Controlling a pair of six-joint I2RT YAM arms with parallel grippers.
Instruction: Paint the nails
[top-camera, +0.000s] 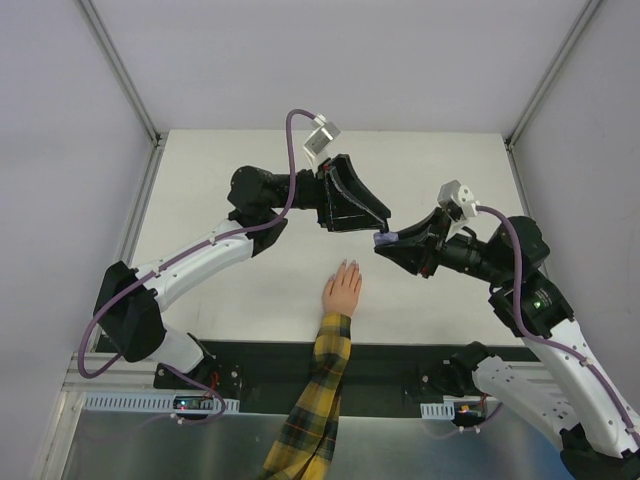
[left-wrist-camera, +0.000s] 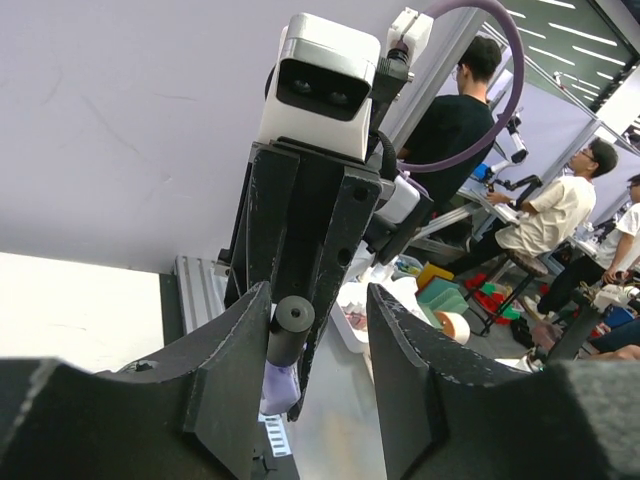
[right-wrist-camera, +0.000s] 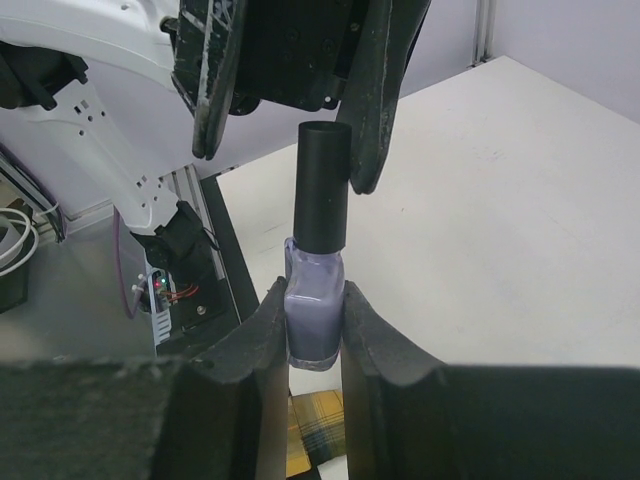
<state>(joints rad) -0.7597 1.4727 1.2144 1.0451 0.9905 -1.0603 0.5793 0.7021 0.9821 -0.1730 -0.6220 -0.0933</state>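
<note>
A pale hand (top-camera: 342, 290) with a yellow-and-dark plaid sleeve (top-camera: 318, 390) lies flat on the white table (top-camera: 240, 180); its nails (top-camera: 350, 265) are too small to make out. Above and to the right of the hand, my right gripper (right-wrist-camera: 314, 295) is shut on a small purple bottle (right-wrist-camera: 314, 320) with a black cap (right-wrist-camera: 322, 185). My left gripper (left-wrist-camera: 318, 300) is open around that cap (left-wrist-camera: 290, 325). One finger touches the cap and the other stands clear of it. In the top view both grippers meet at the bottle (top-camera: 385, 238).
A black strip (top-camera: 400, 355) runs along the table's near edge over the arm bases. Grey walls and metal frame posts (top-camera: 125, 80) close in the sides. The plaid sleeve (right-wrist-camera: 315, 425) shows below the bottle in the right wrist view.
</note>
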